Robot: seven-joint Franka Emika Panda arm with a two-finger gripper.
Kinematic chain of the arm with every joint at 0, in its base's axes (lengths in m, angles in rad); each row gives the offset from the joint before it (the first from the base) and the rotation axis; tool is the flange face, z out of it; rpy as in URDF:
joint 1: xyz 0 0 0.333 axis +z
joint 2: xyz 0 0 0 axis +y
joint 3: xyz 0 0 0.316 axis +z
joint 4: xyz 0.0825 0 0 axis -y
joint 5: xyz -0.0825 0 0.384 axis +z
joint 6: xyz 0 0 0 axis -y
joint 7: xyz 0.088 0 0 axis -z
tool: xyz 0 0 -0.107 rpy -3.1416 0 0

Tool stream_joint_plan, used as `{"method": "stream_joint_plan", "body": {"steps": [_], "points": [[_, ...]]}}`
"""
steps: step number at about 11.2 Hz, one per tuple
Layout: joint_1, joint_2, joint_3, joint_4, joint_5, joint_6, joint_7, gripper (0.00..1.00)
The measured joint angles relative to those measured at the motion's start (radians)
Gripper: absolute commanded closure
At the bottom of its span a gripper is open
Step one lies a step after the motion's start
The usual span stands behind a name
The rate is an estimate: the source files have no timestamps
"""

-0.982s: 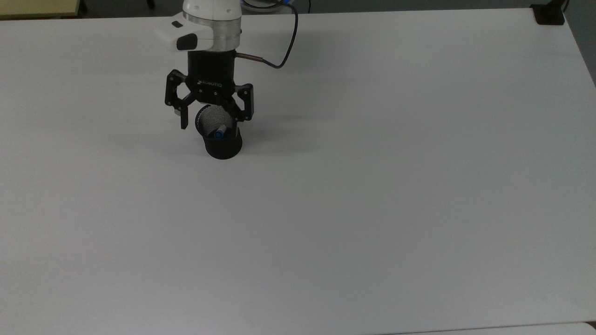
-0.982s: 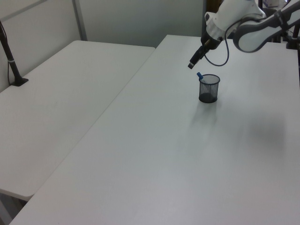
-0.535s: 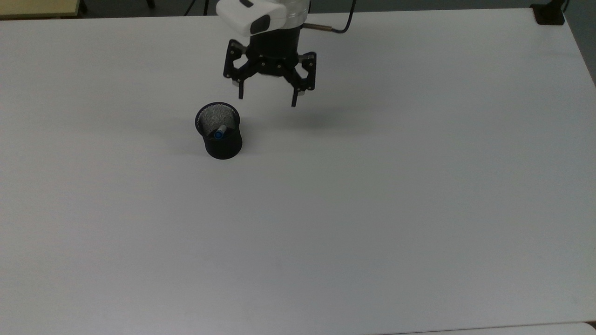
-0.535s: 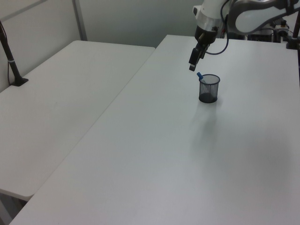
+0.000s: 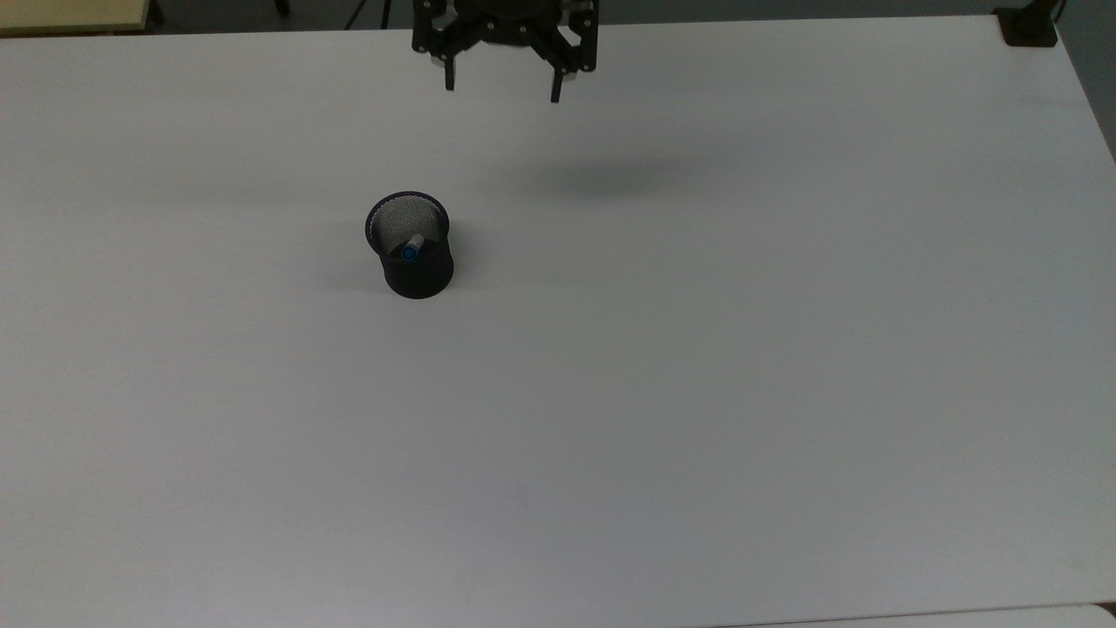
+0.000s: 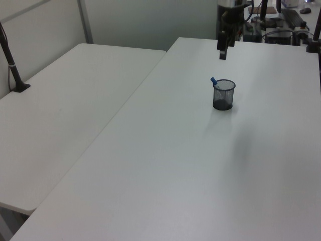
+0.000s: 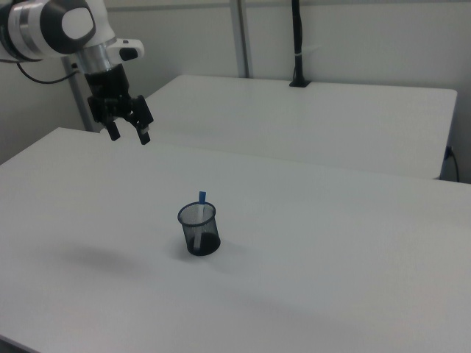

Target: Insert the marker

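the marker [image 5: 411, 247] stands inside the black mesh cup [image 5: 417, 262], leaning on its rim, with the blue end sticking out above the top. the cup stands on a wide white table [image 5: 697, 392] with a plain matte surface. the gripper [image 5: 503, 83] hangs high above the table, well apart from the cup, its fingers spread and holding nothing. in the right view a second white table [image 7: 331, 118] stands behind, and a black pole [image 7: 297, 44] rises against a pale wall.

1 marker [image 5: 410, 249], 1 mesh cup [image 5: 418, 270], 2 tables [image 6: 165, 165].
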Motion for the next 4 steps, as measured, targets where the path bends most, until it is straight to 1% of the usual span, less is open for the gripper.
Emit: {"method": "stream_joint_plan", "body": {"steps": [2, 4], "points": [[-0.002, -0.007, -0.004, 0.013, 0.005, -0.062, -0.05, 0.0], [-0.005, -0.01, -0.008, 0.014, 0.014, -0.085, -0.073, 0.0]]}}
